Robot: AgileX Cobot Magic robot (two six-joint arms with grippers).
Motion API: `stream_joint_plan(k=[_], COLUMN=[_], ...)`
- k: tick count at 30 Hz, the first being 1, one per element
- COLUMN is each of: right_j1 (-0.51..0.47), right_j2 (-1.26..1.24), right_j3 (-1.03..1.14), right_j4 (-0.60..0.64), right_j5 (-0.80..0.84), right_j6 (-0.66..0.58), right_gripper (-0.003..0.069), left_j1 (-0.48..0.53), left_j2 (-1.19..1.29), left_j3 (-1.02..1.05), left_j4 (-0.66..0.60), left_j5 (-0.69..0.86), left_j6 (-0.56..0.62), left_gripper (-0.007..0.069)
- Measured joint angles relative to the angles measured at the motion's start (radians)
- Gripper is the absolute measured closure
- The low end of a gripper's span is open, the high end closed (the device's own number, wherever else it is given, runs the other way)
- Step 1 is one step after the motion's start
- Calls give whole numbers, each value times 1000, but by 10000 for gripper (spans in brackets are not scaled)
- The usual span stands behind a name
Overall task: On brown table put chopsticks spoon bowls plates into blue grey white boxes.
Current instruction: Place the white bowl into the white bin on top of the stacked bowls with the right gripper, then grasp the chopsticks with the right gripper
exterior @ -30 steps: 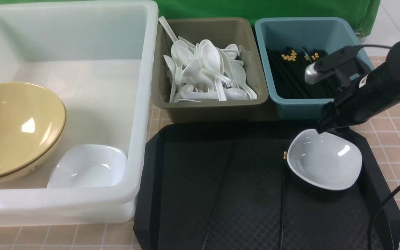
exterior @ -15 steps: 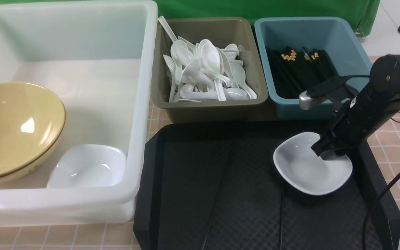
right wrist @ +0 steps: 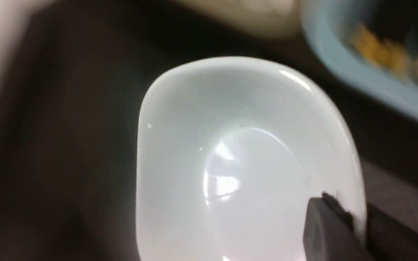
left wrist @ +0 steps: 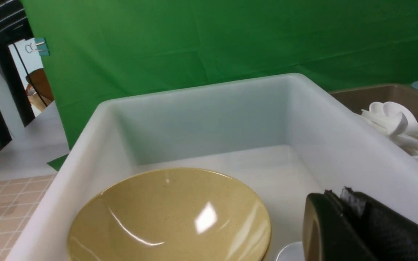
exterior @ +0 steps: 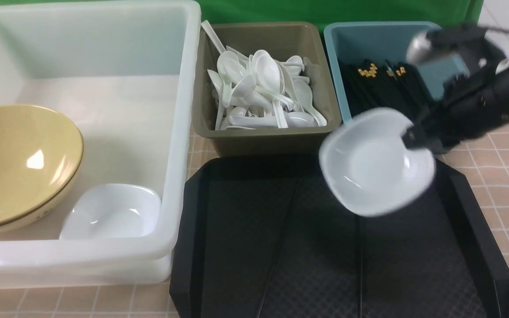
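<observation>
My right gripper (exterior: 413, 141) is shut on the rim of a small white plate (exterior: 376, 163), which hangs tilted in the air above the black tray (exterior: 281, 247). The right wrist view shows that plate (right wrist: 238, 163) pinched at its edge by the gripper (right wrist: 354, 217). The big white box (exterior: 179, 132) holds a yellow bowl (exterior: 16, 163) and another white plate (exterior: 113, 212). White spoons (exterior: 263, 92) fill the grey box (exterior: 272, 137). Black chopsticks (exterior: 378, 88) lie in the blue box (exterior: 338, 48). My left gripper (left wrist: 336, 195) is shut and empty, in front of the white box (left wrist: 209, 119).
The brown table (exterior: 506, 176) shows around the boxes and the tray. A green cloth (exterior: 325, 9) hangs behind the boxes. The three boxes stand close together along the back, with the tray right in front of the grey and blue ones.
My right gripper closed on the white plate's rim and lifted it off the black tray, up and to the left. The left arm moved a little, out of the front view.
</observation>
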Motion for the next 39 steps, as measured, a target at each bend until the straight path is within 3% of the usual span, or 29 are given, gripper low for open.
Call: stream_joint_plan(k=[2, 4, 7, 10, 12, 17, 22, 25, 28, 30, 35, 37, 39], right_j1=[55, 96, 265, 427, 526, 621, 638, 637, 634, 622, 501, 430, 334], right_j2=[-14, -14, 25, 116, 214, 379, 429, 414, 383, 335, 153, 120, 113], right_j3=[-16, -25, -56, -105, -162, -251, -270, -272, -270, -247, -72, -2, 68], right_j4=[189, 281, 552, 698, 740, 770, 776, 764, 717, 657, 404, 238, 8], right_j5=[-41, -75, -231, -413, -541, -661, -677, -692, -692, -685, -582, -492, -321], right_j6=[-108, -171, -409, -637, -742, -805, -814, -814, -807, -775, -436, -221, 119], right_gripper=[585, 585, 585, 585, 585, 554, 399, 232, 169, 140, 129, 137, 152], left_j1=[0, 0, 0, 0, 0, 0, 0, 0, 0, 0, 0, 0, 0], left_j2=[0, 0, 0, 0, 0, 0, 0, 0, 0, 0, 0, 0, 0], left_j3=[0, 0, 0, 0, 0, 0, 0, 0, 0, 0, 0, 0, 0], left_j4=[19, 26, 33, 34, 34, 34, 34, 31, 31, 31, 31, 31, 31], left_j5=[1, 1, 1, 2, 5, 6, 17, 26, 28, 28, 28, 28, 18], left_j6=[-25, -34, -44, -46, -47, -48, -49, -51, -51, -51, -55, -56, -59], left_gripper=[620, 620, 620, 620, 620, 620, 620, 620, 620, 620, 620, 620, 620])
